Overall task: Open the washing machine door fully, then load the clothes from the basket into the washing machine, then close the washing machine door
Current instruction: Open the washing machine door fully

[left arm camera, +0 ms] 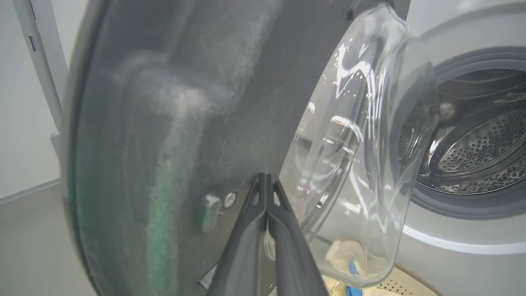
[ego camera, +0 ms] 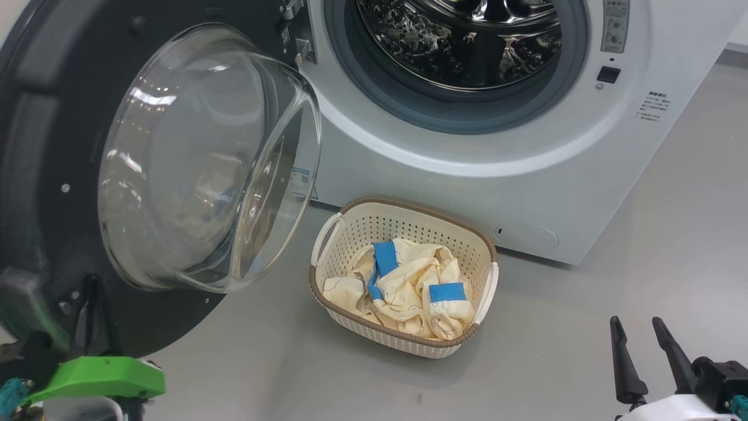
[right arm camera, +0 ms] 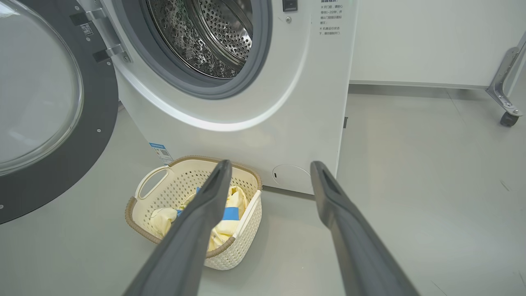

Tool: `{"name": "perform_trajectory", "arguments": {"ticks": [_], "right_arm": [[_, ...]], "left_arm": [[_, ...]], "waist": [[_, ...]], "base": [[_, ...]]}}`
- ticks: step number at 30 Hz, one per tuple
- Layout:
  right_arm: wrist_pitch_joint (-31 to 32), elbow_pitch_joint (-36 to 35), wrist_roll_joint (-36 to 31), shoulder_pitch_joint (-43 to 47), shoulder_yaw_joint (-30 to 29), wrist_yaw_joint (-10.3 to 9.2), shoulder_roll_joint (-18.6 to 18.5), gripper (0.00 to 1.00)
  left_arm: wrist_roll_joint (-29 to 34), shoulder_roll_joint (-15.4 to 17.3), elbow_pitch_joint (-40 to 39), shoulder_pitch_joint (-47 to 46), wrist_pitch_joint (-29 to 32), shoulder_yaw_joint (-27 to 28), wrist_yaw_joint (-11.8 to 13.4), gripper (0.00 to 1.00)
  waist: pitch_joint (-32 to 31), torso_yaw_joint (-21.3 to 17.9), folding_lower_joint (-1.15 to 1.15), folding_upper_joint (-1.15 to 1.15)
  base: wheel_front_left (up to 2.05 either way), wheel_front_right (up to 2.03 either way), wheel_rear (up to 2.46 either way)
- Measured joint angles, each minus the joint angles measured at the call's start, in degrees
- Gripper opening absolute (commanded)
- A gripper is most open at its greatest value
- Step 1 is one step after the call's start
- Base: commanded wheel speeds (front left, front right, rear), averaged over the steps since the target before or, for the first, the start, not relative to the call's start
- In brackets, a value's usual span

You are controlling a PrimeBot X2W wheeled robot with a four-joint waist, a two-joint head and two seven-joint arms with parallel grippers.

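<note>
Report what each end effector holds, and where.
Nothing is held. The left end effector is shut and empty, tips by the washing machine door; the right end effector is open, empty.

Below me the smooth grey floor (ego camera: 643, 280) carries the white washing machine (ego camera: 456, 187). The basket (ego camera: 397, 338) stands on the floor close in front of it. Off to one side a wheeled metal leg (right arm camera: 508, 118) rests on the floor too.
</note>
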Motion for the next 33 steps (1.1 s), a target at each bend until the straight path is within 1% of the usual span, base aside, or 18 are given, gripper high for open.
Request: {"name": "perform_trajectory", "arguments": {"ticks": [8,14,21,33], "right_arm": [[0.0,0.22,0.15,-0.57,-0.47,0.01,0.05,1.0],[0.0,0.53,0.19,-0.94,0.22,0.0,0.09,1.0],[0.0,0.98,0.26,-0.97,-0.31,0.0,0.19,1.0],[0.0,1.49,0.27,-0.9,0.14,0.0,0.33,1.0]], "left_arm": [[-0.36,1.07,7.01,-3.75,-0.8,3.67,0.16,0.0],[-0.31,3.33,13.21,-6.34,-1.3,6.36,0.31,0.0],[0.04,4.1,18.35,-9.32,-2.55,6.98,0.44,0.0],[0.8,5.88,26.77,-11.52,-4.78,8.35,0.44,0.0]], "waist": [[0.01,-1.34,0.0,0.0],[-0.07,-2.46,0.0,0.0],[-0.53,-3.45,0.0,0.0],[-2.52,-4.1,0.0,0.0]], "base": [[0.0,0.0,0.0],[0.0,0.0,0.0],[0.0,0.0,0.0],[0.0,0.0,0.0]]}}
